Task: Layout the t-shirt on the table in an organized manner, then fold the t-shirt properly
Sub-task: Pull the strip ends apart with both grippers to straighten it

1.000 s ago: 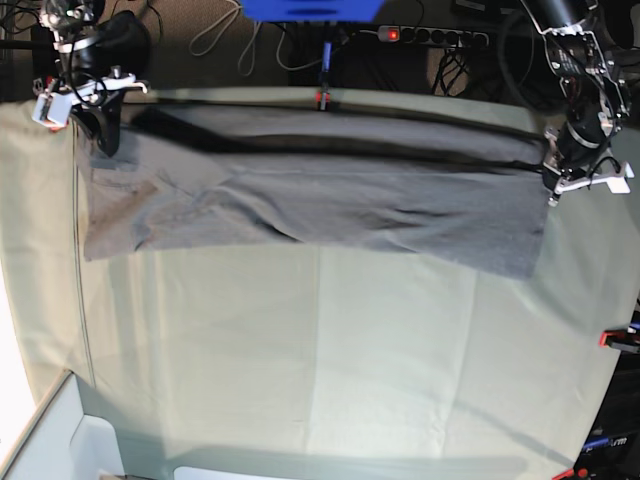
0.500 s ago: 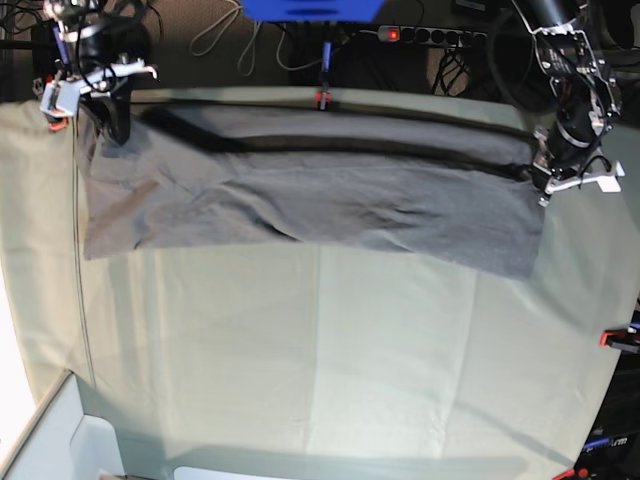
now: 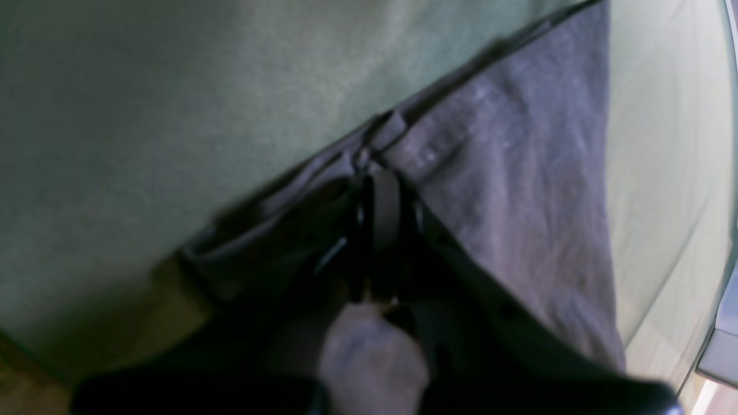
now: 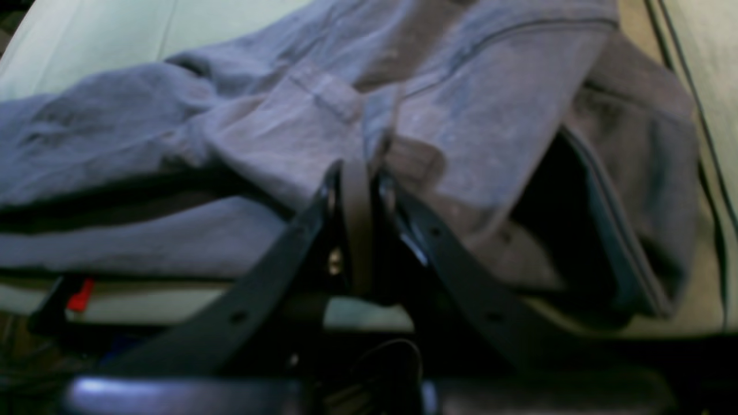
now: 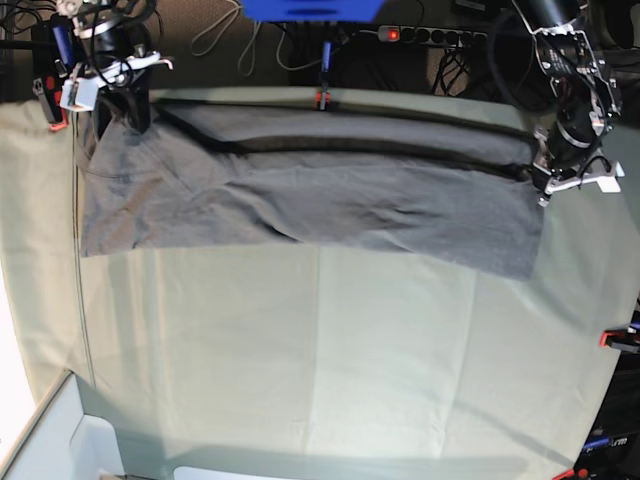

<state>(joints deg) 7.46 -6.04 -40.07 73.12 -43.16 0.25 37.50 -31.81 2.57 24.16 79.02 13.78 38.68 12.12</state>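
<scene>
The grey t-shirt [image 5: 330,205] lies stretched in a long band across the far part of the table [image 5: 330,340]. At its left end, near the far left table edge, my right gripper [image 5: 135,120] is shut on a raised fold of the fabric. The right wrist view shows the closed fingers [image 4: 360,167] pinching bunched shirt cloth [image 4: 230,132]. My left gripper [image 5: 541,180] is shut on the shirt's right end. In the left wrist view its tips [image 3: 375,167] clamp the hem of the shirt [image 3: 519,173], which is blurred.
Red clamps sit at the far edge [image 5: 322,98] and the right edge [image 5: 612,339]. A power strip [image 5: 430,36] and cables lie beyond the table. A white box [image 5: 60,440] stands at the near left corner.
My right gripper has moved farther back and slightly toward the middle, pulling the shirt's left end with it. My left gripper shifted slightly toward the middle and has since held still.
</scene>
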